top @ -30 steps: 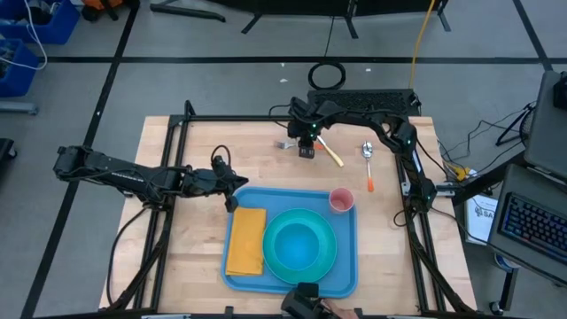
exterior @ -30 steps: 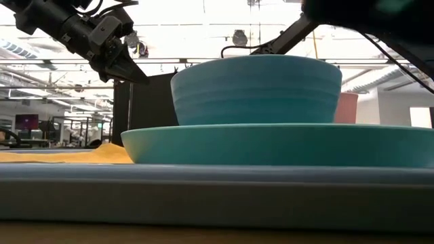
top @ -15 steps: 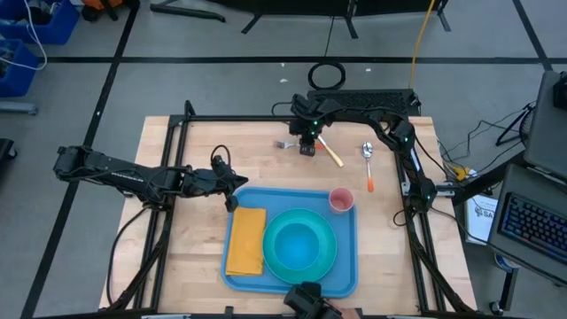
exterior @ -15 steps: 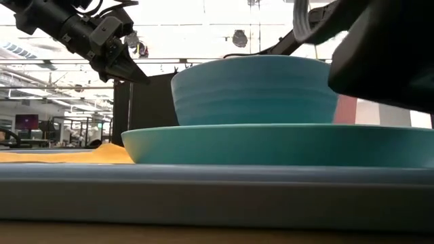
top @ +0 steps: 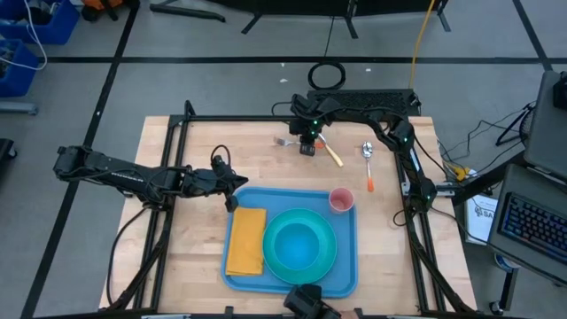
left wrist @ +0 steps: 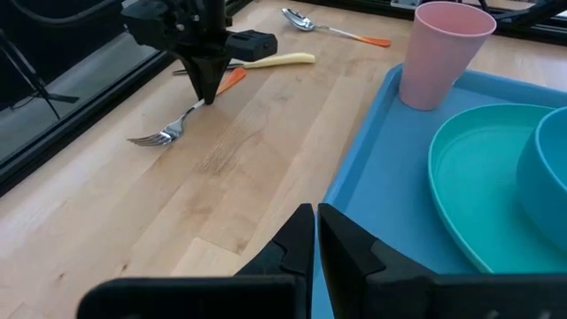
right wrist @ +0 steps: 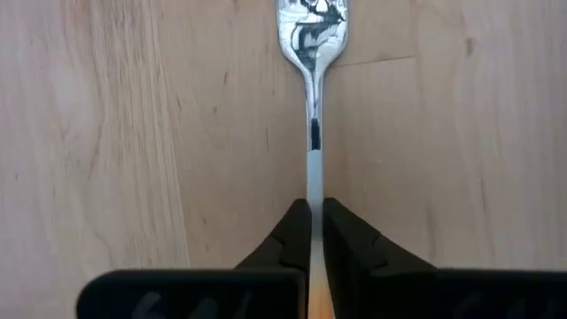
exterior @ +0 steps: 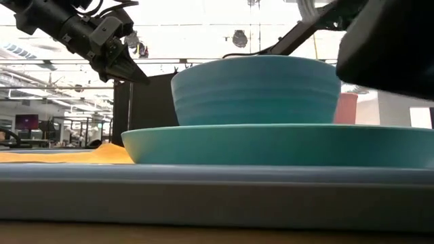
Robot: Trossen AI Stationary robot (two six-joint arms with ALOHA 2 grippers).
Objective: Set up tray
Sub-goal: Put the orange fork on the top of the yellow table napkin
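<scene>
High view: the tray (top: 345, 266) lies at six o'clock, already loaded with napkin (top: 245, 240), plate (top: 330, 261), bowl (top: 295, 245) and pink cup (top: 341, 200); cutlery is left outside. Left wrist view: the left gripper (left wrist: 315, 232) is clenched empty. Right wrist view: the right gripper (right wrist: 316, 232) is clamped on the glossy metal fork (right wrist: 312, 53) (tines flat on wood).

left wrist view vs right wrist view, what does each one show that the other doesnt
Only the left wrist view shows the light-blue plastic tray, pink plastic cup, round turquoise plate, orange-handled metal spoon and the left gripper, shut over the tray's edge. Only the right wrist view shows a close-up of the right gripper's fingers clamping the fork's handle. Both show the silver metal fork on the wooden table.
</scene>
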